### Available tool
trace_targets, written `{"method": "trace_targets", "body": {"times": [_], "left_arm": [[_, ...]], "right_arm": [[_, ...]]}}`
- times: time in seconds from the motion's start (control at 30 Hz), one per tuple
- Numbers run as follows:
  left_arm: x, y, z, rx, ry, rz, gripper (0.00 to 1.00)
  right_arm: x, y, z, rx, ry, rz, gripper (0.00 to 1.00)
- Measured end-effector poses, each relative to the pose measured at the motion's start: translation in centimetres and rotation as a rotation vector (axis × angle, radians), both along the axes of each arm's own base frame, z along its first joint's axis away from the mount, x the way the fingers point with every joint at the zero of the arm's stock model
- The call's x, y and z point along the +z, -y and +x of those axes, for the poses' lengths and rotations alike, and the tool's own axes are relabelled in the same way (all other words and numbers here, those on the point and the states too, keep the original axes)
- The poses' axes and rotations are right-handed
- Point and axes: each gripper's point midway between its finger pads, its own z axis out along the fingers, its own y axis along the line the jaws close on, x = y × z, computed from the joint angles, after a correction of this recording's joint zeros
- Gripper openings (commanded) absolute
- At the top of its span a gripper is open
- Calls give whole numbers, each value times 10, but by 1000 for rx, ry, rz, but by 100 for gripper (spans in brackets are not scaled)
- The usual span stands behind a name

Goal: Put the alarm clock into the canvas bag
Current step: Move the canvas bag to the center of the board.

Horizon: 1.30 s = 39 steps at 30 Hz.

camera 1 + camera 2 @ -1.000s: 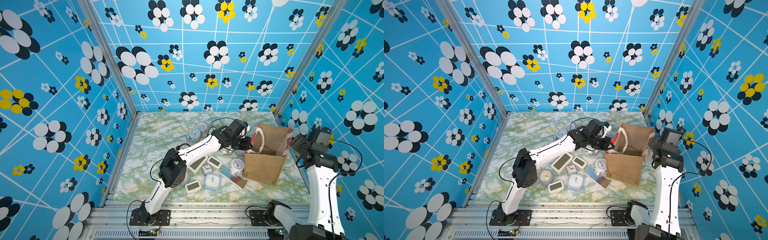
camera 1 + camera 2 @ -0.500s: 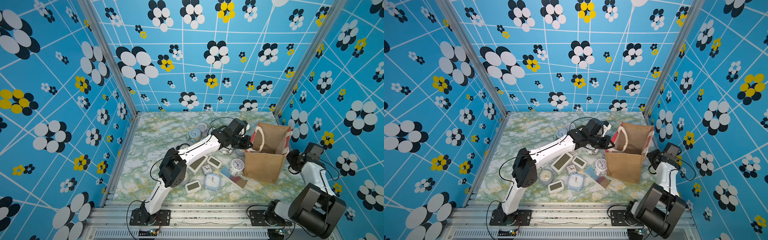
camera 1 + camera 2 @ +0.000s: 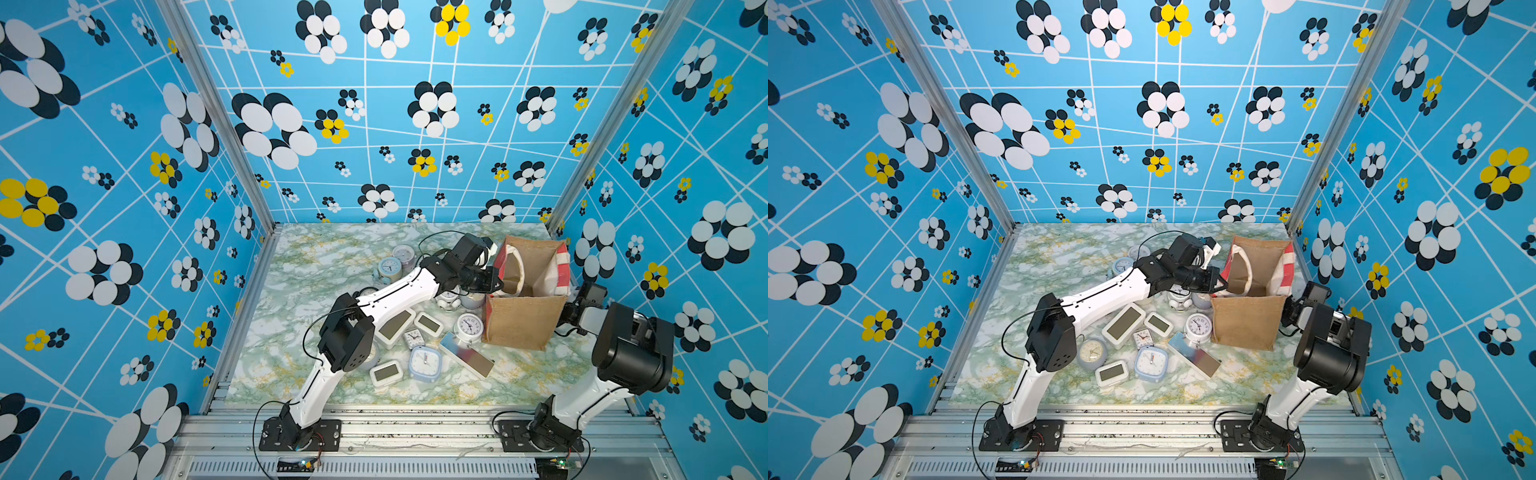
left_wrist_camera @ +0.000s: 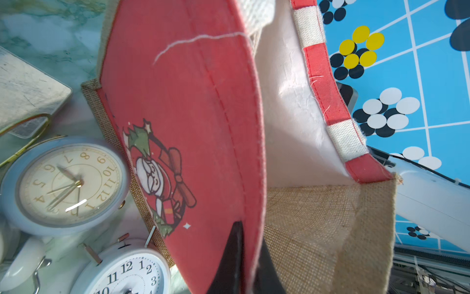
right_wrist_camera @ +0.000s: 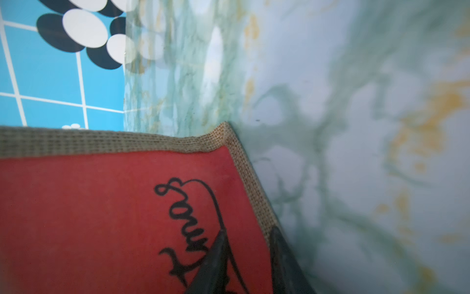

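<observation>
The boxy tan burlap canvas bag [image 3: 519, 328] with red side panels stands upright and open at the right side of the green marbled table [image 3: 316, 266]. The left gripper [image 4: 250, 254] is clamped tight on the rim of the bag's red Santa-printed panel. The right gripper [image 5: 248, 230] sits low at the bag's opposite side. Its black fingers [image 5: 216, 259] straddle the burlap seam with a narrow gap, and whether they pinch it cannot be told. A white round twin-bell alarm clock [image 3: 469, 327] rests on the table just beside the bag's burlap front, among other clocks, held by neither gripper.
</observation>
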Motion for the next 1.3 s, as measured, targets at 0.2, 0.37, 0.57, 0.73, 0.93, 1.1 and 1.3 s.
{"method": "trace_targets", "body": {"times": [0.2, 0.37, 0.57, 0.73, 0.93, 1.1, 1.3], "left_arm": [[-13, -26, -1, 32, 20, 48, 0], [-6, -59, -5, 88, 47, 84, 0], [-2, -84, -8, 129, 58, 110, 0], [-1, -86, -10, 125, 59, 112, 0], [5, -79, -14, 93, 48, 86, 0], [9, -65, -13, 64, 39, 54, 1], [0, -50, -19, 33, 20, 54, 0]], "right_arm": [[5, -36, 38, 119, 69, -9, 31], [11, -78, 52, 215, 107, -4, 32], [9, -114, 47, 279, 118, 28, 32], [4, -120, 16, 275, 46, 32, 39], [48, -79, -9, 184, -81, -239, 52], [128, -43, -12, 114, -69, -457, 57], [191, -27, -29, 79, -64, -587, 61]]}}
